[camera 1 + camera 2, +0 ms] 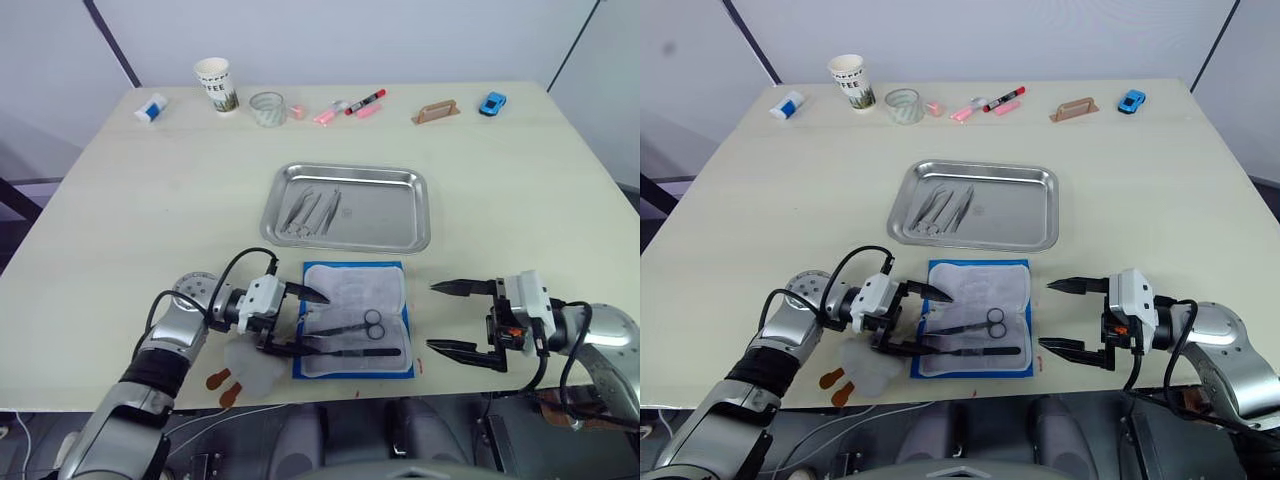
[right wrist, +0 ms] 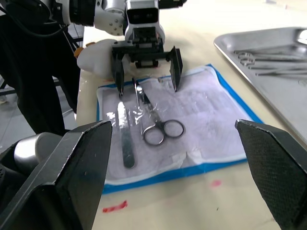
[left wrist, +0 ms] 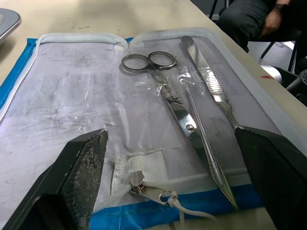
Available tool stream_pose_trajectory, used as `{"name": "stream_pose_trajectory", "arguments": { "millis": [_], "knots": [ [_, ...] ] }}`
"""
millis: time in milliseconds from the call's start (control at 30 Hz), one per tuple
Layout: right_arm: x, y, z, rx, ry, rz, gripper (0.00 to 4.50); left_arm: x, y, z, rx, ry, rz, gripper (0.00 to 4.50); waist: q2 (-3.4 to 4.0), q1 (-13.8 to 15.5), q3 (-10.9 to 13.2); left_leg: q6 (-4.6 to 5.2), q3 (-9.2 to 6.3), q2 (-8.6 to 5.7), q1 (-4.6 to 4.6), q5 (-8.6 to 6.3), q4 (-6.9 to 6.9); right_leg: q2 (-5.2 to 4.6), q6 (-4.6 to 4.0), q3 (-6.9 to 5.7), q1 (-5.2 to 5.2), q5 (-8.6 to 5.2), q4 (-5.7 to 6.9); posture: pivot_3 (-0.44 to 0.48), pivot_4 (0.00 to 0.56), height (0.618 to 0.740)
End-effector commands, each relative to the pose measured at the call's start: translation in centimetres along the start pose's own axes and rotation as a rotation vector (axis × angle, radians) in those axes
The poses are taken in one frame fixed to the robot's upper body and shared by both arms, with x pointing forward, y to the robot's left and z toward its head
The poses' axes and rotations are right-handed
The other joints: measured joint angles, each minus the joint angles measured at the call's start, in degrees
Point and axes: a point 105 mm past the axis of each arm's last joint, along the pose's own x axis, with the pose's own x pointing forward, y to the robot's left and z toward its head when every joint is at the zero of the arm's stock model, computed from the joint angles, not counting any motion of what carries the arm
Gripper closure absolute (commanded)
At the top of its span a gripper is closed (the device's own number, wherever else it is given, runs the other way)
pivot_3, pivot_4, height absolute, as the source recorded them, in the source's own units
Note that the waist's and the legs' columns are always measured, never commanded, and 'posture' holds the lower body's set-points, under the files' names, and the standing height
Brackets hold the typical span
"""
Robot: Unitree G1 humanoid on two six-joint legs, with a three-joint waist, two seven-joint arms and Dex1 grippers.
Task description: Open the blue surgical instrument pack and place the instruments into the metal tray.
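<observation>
Because the blue surgical instrument pack point(image 1: 355, 320) lies unzipped and flat on the table point(image 1: 520, 190), its pale lining offers the scissors point(image 3: 163, 79) and a slim straight handle point(image 3: 211, 93) straight ahead of the left tool point(image 1: 300, 320), whose fingers are spread wide over the pack's near edge, gripping nothing. Just past the pack's far edge sits the metal tray point(image 1: 400, 235), already holding several instruments point(image 1: 312, 210). Beside the pack's opposite edge, the right tool point(image 1: 450, 318) hovers equally wide open and empty, with bare table around it and room to swing trayward.
</observation>
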Motion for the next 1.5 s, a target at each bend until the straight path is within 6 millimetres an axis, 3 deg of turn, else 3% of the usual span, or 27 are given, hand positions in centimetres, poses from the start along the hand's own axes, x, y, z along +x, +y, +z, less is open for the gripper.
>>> {"name": "stream_pose_trajectory", "arguments": {
  "millis": [33,300,867,1200,1500],
  "knots": [
    [0.5,0.1,0.6,-0.016,-0.021,0.026,0.0,0.1,-1.6,-1.8,-0.066,0.049,-0.078,0.04,0.02,0.0,0.0,0.0,0.0,0.0,0.02,0.0,0.0,0.0,0.0,0.0,0.02,0.0,0.0,0.0,0.15,0.737],
    [2.3,-0.1,0.6,-0.033,0.021,0.061,0.0,0.0,-1.8,-1.9,-0.072,0.049,-0.079,0.04,0.03,-0.1,0.0,0.19,0.02,0.0,0.56,-0.12,-0.04,0.01,-0.01,0.02,0.55,-0.03,-0.05,0.0,0.15,0.737],
    [9.1,-1.7,-0.6,-0.14,0.283,0.095,0.0,-0.2,-2.1,-2.7,-0.084,0.064,-0.078,0.04,0.22,-0.1,-0.1,0.21,0.01,-0.01,0.58,-0.12,-0.03,0.02,-0.03,0.01,0.55,-0.04,-0.02,0.0,0.15,0.737],
    [10.4,-1.6,-1.9,-0.12,0.373,0.091,0.0,-0.4,-2.5,-3.0,-0.095,0.067,-0.076,0.04,0.28,-0.4,-0.2,0.23,0.0,0.0,0.59,-0.13,-0.04,0.02,-0.03,0.01,0.54,-0.04,-0.01,0.0,0.15,0.737],
    [9.1,-1.3,-2.2,-0.123,0.381,0.134,0.0,-0.3,-2.5,-2.9,-0.096,0.066,-0.081,0.04,0.31,-0.5,-0.2,0.25,0.0,0.0,0.59,-0.15,-0.05,0.02,-0.04,0.01,0.54,-0.04,-0.02,0.0,0.15,0.737]
  ]
}}
